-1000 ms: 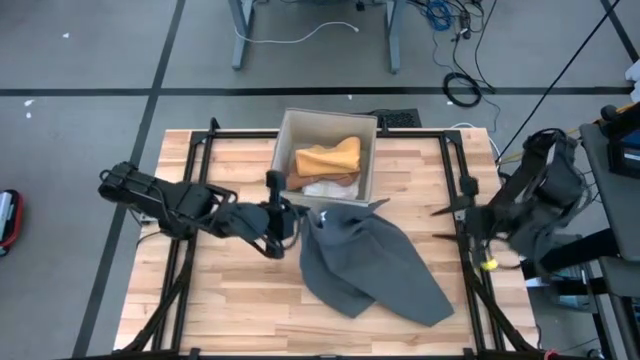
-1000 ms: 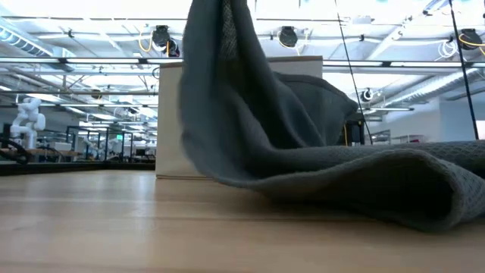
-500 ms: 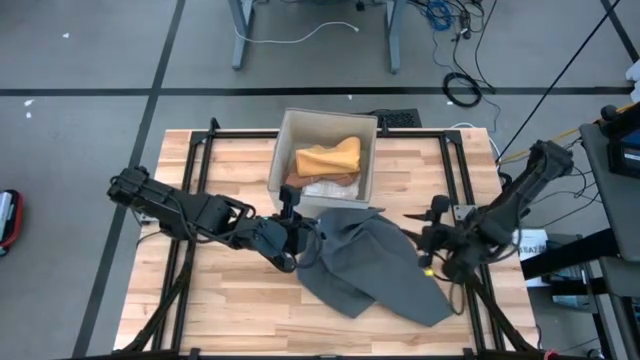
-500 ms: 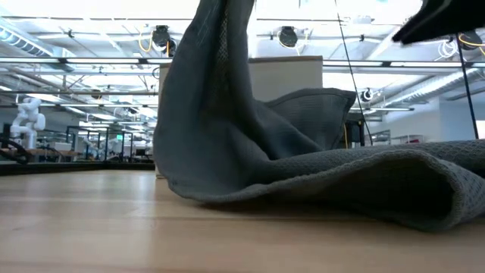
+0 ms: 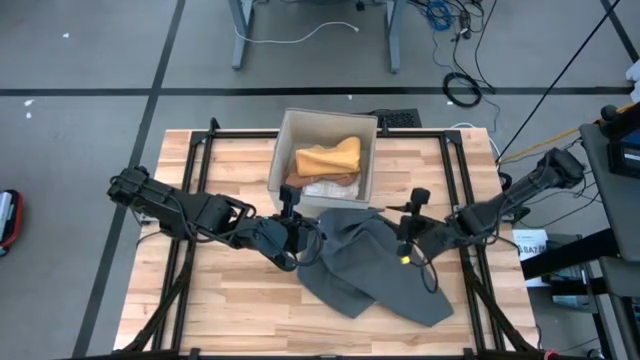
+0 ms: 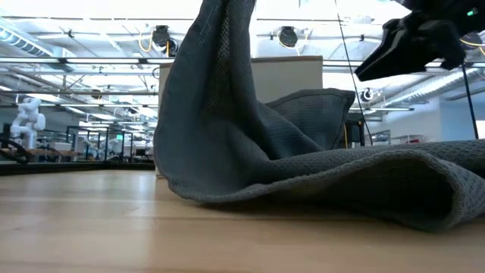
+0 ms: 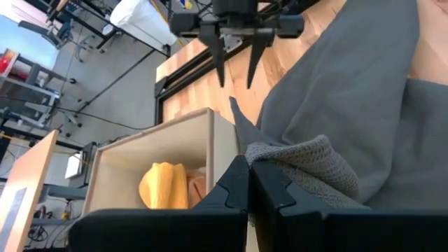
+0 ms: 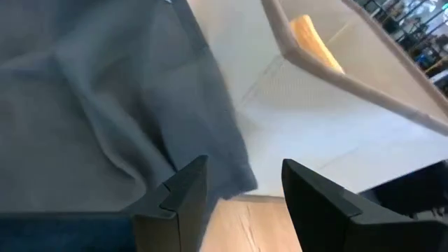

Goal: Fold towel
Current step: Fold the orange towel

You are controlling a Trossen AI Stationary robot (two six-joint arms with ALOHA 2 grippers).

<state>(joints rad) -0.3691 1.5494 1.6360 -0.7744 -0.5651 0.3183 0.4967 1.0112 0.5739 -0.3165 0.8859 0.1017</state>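
Note:
A dark grey towel point(image 5: 372, 268) lies crumpled on the wooden table, its left part raised in a peak point(image 6: 220, 83). My left gripper point(image 5: 306, 243) is shut on that raised part, at the towel's left side. My right gripper point(image 5: 399, 234) hovers open over the towel's right part, fingers pointing toward the table's left; the left wrist view shows its two fingers point(image 7: 234, 66) spread with nothing between them. In the right wrist view the towel's edge point(image 8: 231, 168) lies below the gap between the fingers. My left gripper pinches a bunched fold of the towel's edge point(image 7: 283, 159) between its two shut fingers. The fingers come slanting down from the table's left. The held part is lifted off the table, and the cloth drapes down from it to the rest of the towel point(image 6: 364, 182), which lies on the wood.
An open beige box point(image 5: 285, 140) holding an orange cloth point(image 5: 328, 158) stands just behind the towel at the table's far middle. Black frame rails point(image 5: 185, 260) run along the table's left and right sides. Bare wood point(image 5: 240, 310) lies near the front left.
My right gripper has swung from the table's right edge down and leftward until it hovers over the towel's right part. My left gripper has gone a little toward the right and lower with its held fold, so the raised peak has shifted right; the rest of the towel has stayed put.

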